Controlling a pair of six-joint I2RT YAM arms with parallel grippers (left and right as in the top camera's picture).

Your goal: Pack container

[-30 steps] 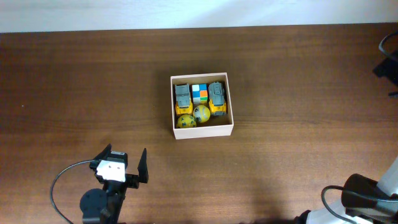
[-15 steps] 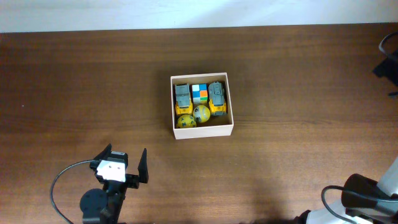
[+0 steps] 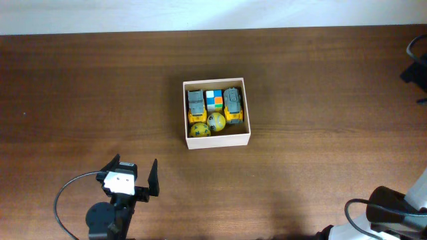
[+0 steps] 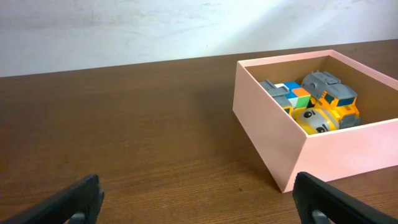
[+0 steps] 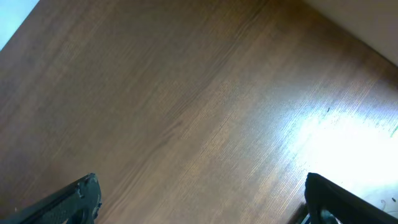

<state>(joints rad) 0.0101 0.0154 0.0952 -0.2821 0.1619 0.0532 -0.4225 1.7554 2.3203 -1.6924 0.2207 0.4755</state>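
The container (image 3: 220,141) sits at the middle of the bench (image 3: 80,93), and from the left hand (image 3: 133,161) it lies up at about 2 o'clock in the overhead view. In the left wrist view its near corner (image 4: 273,143) shows off toward 2 o'clock, not between the fingers. The left hand is spread fully wide and holds nothing. The right hand (image 5: 202,196) is spread just as wide with only bare wood under it. Its arm shows at the overhead's 5 o'clock corner, so the container lies toward 10 o'clock from it and well apart. The left hand looks the nearer of the two. The box is close to square, so it offers no long axis. Inside, two yellow-and-grey trucks (image 3: 195,105) (image 3: 233,105) lie along the 12-to-6 line with a colour cube (image 3: 213,101) between them and two yellow balls (image 3: 199,130) at the 6 o'clock side. No loose toy shows on the bench, so the packing looks essentially finished.
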